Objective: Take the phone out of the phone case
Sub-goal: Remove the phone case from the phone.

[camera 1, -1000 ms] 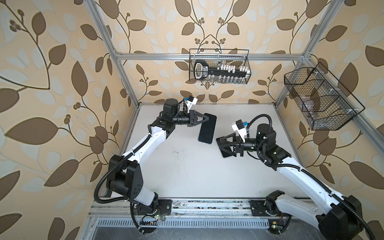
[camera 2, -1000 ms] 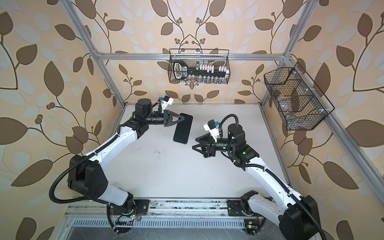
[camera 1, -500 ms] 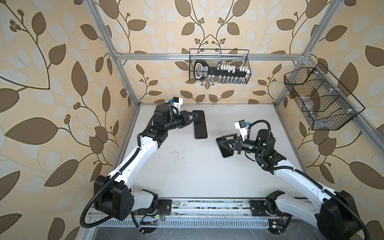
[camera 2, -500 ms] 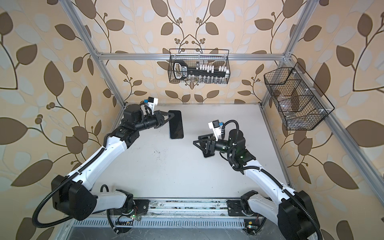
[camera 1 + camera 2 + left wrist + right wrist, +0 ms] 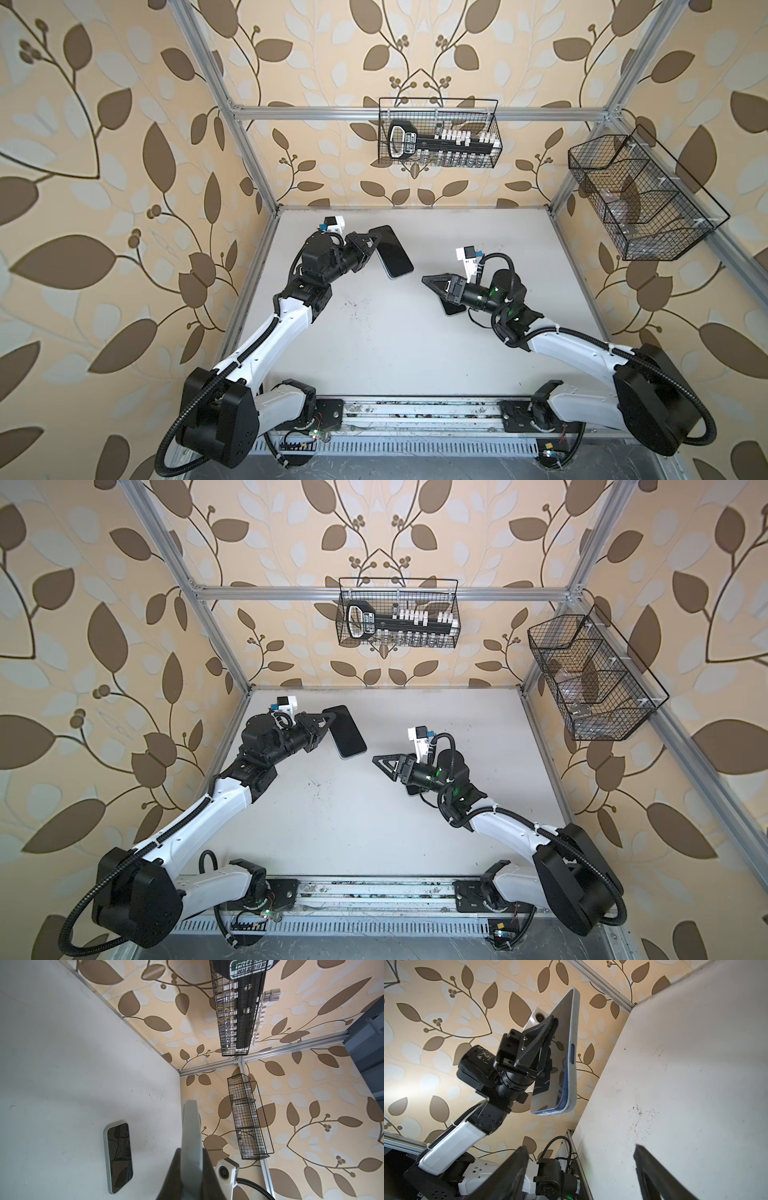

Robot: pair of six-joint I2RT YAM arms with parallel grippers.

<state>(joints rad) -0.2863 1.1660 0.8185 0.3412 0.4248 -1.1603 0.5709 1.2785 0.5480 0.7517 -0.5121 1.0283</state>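
**A:** Where was the first phone [image 5: 118, 1155]?

**B:** It lay flat on the table [image 5: 395, 353], a little right of centre, with its dark glassy face up. That face mirrored the wire basket. In both top views only a dark corner of it showed, because the right gripper [image 5: 432, 283] hung just over it.

**A:** And the phone in its case [image 5: 390, 257]?

**B:** It was up in the air near the middle, tilted and well apart from the first phone. I judged it to be in a case by its thick pale rim with a blue button. Both phones had dark glossy faces.

**A:** What held it?

**B:** The left gripper [image 5: 376, 246] had its fingers pressed together on one long edge, one on each face. It touched nothing else.

**A:** What about the right one?

**B:** Its jaws were spread wide with nothing between them. The right wrist view showed bare table in the gap.

**A:** So how far along was the job?

**B:** By my reading the main part was still to do, since the held phone was still in its case. What remained was probably to pull the held phone out of its case with the right gripper.

**A:** Was anything else close by?

**B:** No. The basket on the far wall [image 5: 438, 137] and the one on the right wall [image 5: 636, 208] hung well away from both arms.
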